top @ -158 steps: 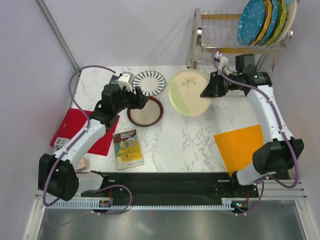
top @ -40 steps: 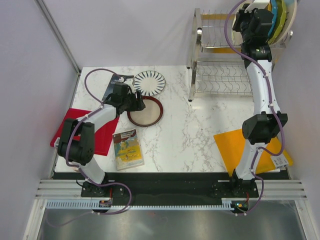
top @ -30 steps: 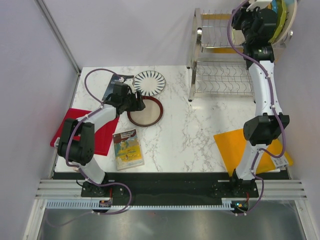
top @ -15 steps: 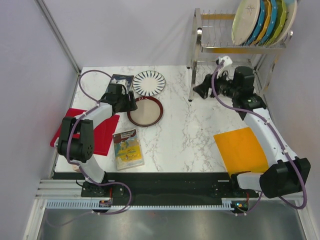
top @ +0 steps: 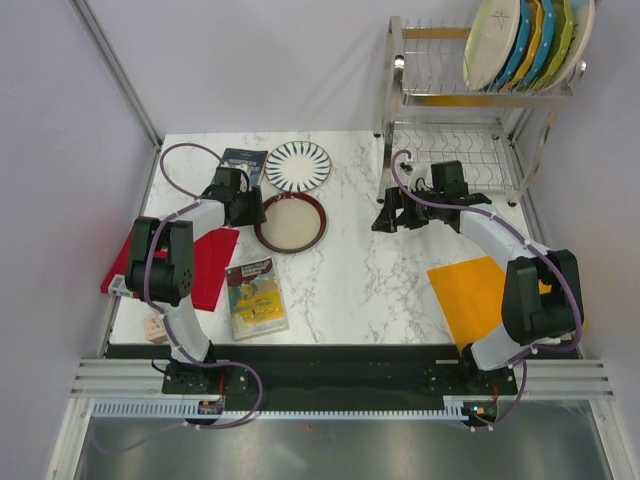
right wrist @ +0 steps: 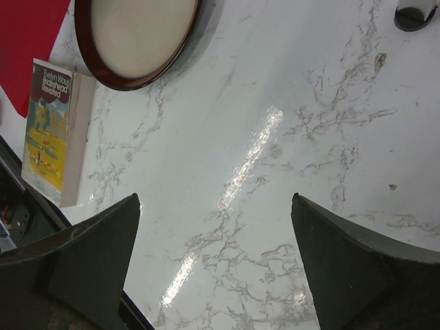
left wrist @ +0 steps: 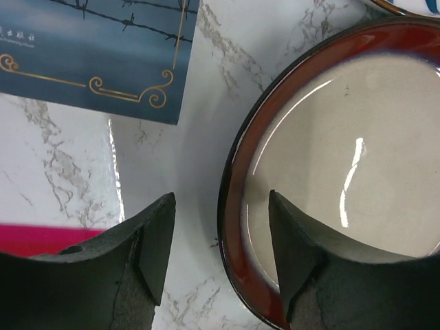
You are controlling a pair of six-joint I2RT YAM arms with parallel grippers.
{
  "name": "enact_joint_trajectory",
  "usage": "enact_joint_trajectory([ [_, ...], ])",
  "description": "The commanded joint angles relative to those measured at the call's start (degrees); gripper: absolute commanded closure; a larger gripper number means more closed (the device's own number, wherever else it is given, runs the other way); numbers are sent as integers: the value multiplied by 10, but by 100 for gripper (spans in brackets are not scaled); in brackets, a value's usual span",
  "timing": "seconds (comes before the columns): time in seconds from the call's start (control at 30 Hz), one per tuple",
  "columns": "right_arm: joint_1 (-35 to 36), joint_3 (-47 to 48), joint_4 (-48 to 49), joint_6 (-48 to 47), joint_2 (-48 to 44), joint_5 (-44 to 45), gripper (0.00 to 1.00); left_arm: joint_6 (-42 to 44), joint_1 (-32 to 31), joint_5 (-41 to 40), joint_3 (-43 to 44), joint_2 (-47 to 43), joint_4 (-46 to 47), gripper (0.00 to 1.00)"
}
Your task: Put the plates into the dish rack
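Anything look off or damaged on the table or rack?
Nothing stands out: racked plates stand on edge in the dish rack; maroon-rimmed plate and striped plate lie flat, intact. The left end effector and right end effector are open.

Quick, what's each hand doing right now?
Left hand: open, straddling the rim of the maroon-rimmed plate.
Right hand: open, empty.
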Motion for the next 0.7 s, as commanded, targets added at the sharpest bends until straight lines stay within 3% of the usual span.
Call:
enact_joint_trajectory([
  [0.0,4,-5,50,31,9,-38,2,31,7,46,50,23,-2,38],
  [0.33,-5,-7,86,88,76,-74,4,43,9,268,35,28,0,57],
  [0.67,-25,-31,136,147,151,-93,7,29,-21,333,5,29,7,72],
])
